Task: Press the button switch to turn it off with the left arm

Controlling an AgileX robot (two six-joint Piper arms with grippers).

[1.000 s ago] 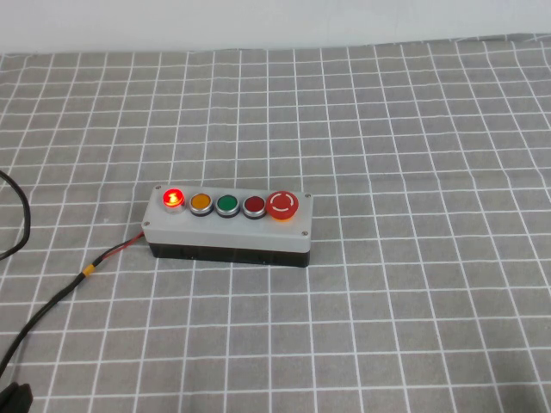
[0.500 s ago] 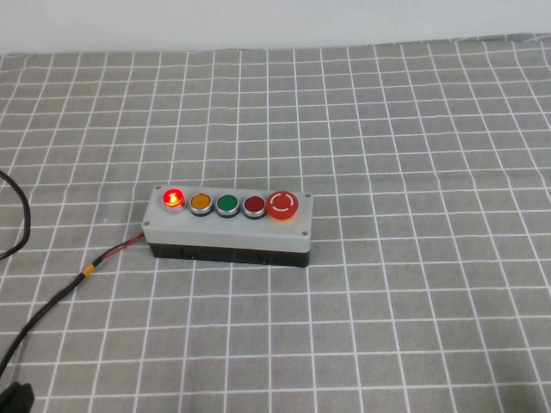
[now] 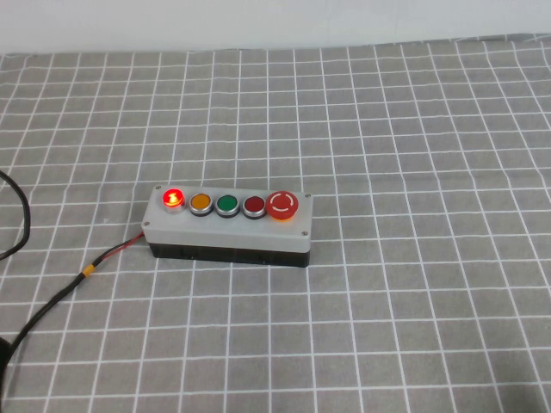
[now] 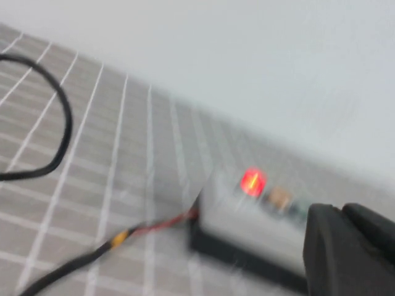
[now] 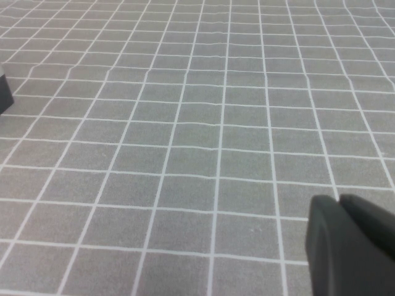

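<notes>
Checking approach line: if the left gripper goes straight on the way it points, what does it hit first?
Probably the grey box, at the end with the glowing button switch; depth is unclear. The left gripper sits off it. The right gripper hangs over bare cloth.

Looks like a robot test lab to me, not a home. I see a table [image 3: 413, 129] covered in grey cloth with a white grid, backed by a plain white wall [image 3: 258, 21], no furniture or clutter. An industrial grey control box [image 3: 228, 231] with a row of buttons sits mid-table, a black cable [image 3: 52, 301] with red wire running off it. My left claw [image 4: 349, 250] is near the box's wired end; my right claw [image 5: 352, 243] is over bare gridded cloth.
</notes>
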